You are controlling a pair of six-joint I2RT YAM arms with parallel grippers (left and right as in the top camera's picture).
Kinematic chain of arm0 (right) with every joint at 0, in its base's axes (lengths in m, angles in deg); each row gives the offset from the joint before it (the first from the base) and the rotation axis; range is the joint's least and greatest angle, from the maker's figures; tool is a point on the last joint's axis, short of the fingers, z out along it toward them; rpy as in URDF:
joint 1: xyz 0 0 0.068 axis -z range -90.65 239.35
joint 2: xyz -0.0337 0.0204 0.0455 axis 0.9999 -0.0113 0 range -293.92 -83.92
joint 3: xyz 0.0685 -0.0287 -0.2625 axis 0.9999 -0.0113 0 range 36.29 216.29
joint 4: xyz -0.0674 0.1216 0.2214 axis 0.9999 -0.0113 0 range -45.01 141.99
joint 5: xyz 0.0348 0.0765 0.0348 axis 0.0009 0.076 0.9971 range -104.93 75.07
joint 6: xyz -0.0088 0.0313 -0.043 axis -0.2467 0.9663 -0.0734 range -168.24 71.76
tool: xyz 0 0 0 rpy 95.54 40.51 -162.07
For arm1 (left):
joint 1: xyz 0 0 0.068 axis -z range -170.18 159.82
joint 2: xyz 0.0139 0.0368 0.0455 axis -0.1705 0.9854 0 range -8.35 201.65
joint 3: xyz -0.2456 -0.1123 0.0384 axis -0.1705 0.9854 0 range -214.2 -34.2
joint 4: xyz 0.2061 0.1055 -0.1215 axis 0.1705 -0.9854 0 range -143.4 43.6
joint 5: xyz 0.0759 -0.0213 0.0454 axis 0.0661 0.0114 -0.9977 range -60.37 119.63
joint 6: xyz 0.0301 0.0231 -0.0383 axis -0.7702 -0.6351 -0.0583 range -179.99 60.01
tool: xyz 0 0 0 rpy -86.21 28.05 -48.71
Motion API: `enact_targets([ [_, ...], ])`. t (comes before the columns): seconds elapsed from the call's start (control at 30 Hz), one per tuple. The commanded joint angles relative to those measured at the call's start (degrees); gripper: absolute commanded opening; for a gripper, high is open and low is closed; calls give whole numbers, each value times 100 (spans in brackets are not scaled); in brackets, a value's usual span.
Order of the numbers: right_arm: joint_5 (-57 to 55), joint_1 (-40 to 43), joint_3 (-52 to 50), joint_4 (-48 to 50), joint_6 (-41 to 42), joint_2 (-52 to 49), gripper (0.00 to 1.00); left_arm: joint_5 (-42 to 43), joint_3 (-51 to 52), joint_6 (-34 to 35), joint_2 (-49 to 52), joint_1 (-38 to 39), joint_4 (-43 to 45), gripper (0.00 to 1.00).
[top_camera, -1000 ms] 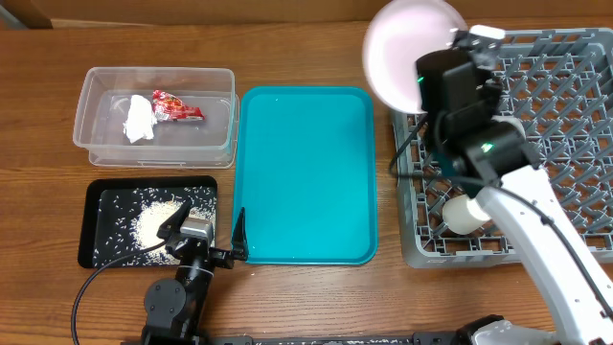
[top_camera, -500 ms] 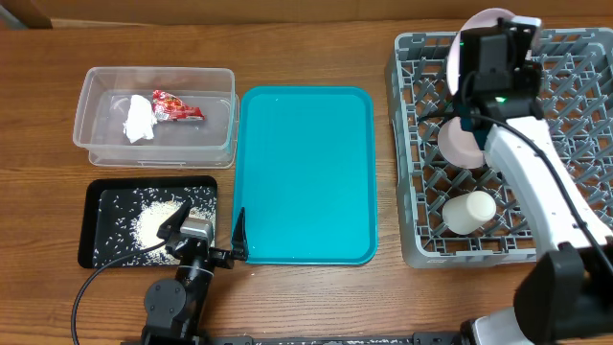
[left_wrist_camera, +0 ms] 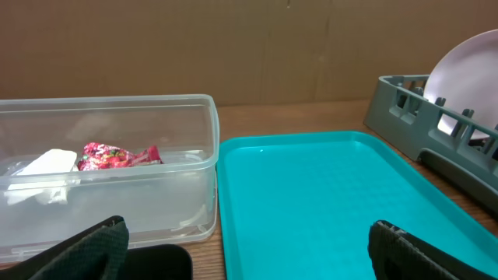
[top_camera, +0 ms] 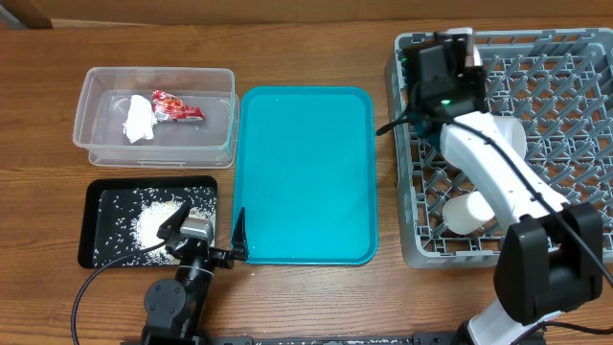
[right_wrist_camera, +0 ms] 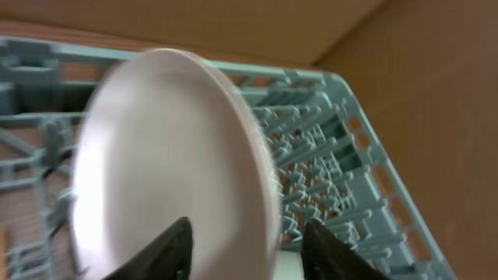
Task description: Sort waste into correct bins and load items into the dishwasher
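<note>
Right tool (right_wrist_camera: pixel 247 225) releases the pink plate (right_wrist_camera: pixel 171 155) at the grey rack (top_camera: pixel 575 67) on the wooden table (top_camera: pixel 306 297), cardboard wall (left_wrist_camera: pixel 233 47) behind

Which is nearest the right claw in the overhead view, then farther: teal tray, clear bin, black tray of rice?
Right claw, releasing the pink plate at the dish rack:
1. Teal tray, table middle.
2. Clear bin, back left.
3. Black tray of rice, front left.
</note>
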Motion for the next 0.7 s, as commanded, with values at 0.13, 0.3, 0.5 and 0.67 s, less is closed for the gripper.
enact_targets([
  [0.13,634,-887,44,-804,409,1305,56,63,20,-87,-28,-33,-9,100],
  [0.3,2828,-1462,44,-1941,1482,2225,58,63,20,-87,-28,-33,-9,100],
  [0.5,5895,-2002,42,-2321,1497,3145,100,63,20,-87,-28,-33,-9,100],
  [0.67,6522,-2063,42,-2531,1497,3276,100,63,20,-87,-28,-33,-9,100],
])
